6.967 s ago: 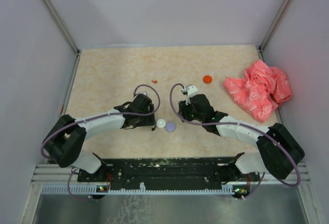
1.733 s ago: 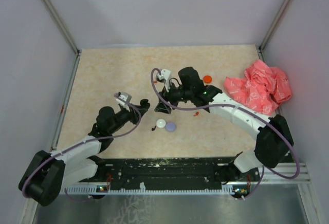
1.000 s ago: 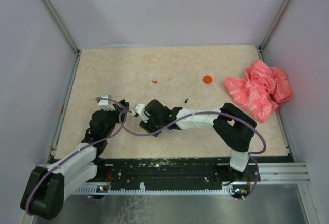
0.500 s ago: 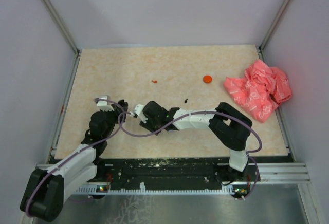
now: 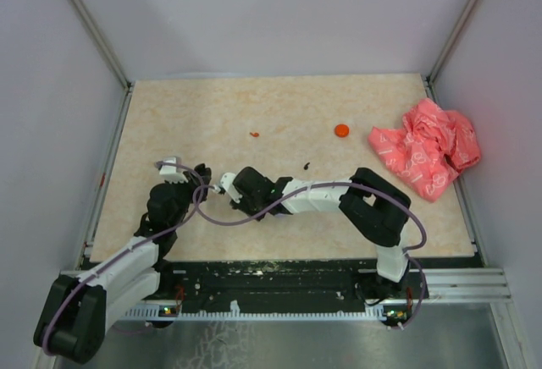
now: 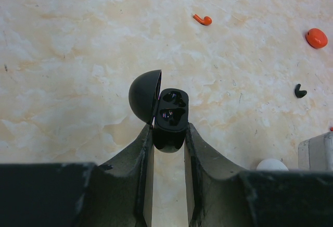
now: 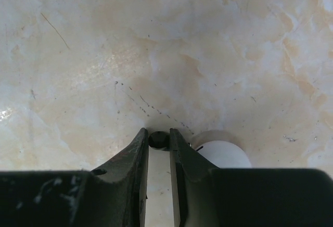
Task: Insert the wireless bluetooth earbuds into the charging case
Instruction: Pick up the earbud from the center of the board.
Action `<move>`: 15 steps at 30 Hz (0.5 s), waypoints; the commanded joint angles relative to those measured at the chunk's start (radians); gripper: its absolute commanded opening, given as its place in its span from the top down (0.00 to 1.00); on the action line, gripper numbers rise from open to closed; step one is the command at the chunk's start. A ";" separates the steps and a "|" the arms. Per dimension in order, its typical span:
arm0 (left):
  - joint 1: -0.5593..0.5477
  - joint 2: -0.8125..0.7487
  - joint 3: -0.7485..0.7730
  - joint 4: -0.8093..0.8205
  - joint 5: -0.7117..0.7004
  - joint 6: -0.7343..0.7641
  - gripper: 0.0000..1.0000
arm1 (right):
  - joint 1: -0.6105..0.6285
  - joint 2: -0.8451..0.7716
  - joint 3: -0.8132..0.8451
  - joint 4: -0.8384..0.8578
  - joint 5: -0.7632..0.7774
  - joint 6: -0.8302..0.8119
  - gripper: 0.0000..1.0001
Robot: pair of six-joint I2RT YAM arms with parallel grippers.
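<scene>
My left gripper point(image 6: 169, 133) is shut on the black charging case point(image 6: 170, 113), gripping its lower body. The case's lid stands open to the left and both wells show. In the top view this gripper point(image 5: 201, 174) sits at the left of the table. My right gripper point(image 7: 158, 137) is down at the tabletop, its fingertips pressed on both sides of a small black earbud point(image 7: 158, 140). Another black earbud point(image 6: 300, 91) and a red earbud point(image 6: 203, 20) lie loose farther out on the table.
A white round disc point(image 7: 221, 154) lies right against my right finger. An orange disc point(image 5: 341, 130) sits toward the back, and a crumpled pink-red bag point(image 5: 428, 147) fills the right side. My right arm point(image 5: 305, 195) stretches across the table's near middle.
My right gripper's fingers have closed onto the small black earbud, and that arm has folded slightly nearer. The left gripper with the case has risen and moved left.
</scene>
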 commanded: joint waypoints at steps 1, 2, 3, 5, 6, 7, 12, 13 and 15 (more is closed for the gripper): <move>0.006 0.000 -0.014 0.061 0.043 0.003 1.00 | 0.018 -0.003 0.038 -0.017 0.028 0.001 0.83; 0.006 0.000 -0.017 0.070 0.053 0.006 1.00 | 0.018 -0.014 0.036 -0.016 0.024 0.007 0.84; 0.006 -0.002 -0.021 0.086 0.068 0.010 1.00 | 0.017 -0.031 0.032 -0.013 0.019 0.013 0.84; 0.006 -0.007 -0.031 0.120 0.106 0.020 1.00 | 0.013 -0.066 0.030 -0.012 0.011 0.038 0.85; 0.006 -0.009 -0.035 0.136 0.123 0.024 1.00 | 0.008 -0.091 0.029 -0.013 0.004 0.049 0.85; 0.006 -0.012 -0.040 0.154 0.139 0.025 1.00 | 0.003 -0.112 0.026 -0.010 -0.010 0.065 0.85; 0.006 -0.018 -0.067 0.250 0.214 0.045 1.00 | -0.040 -0.219 0.010 0.013 -0.086 0.147 0.86; 0.006 -0.017 -0.072 0.270 0.230 0.049 1.00 | -0.052 -0.241 0.008 0.014 -0.099 0.167 0.87; 0.006 -0.016 -0.089 0.337 0.275 0.068 1.00 | -0.080 -0.290 0.002 0.022 -0.130 0.212 0.89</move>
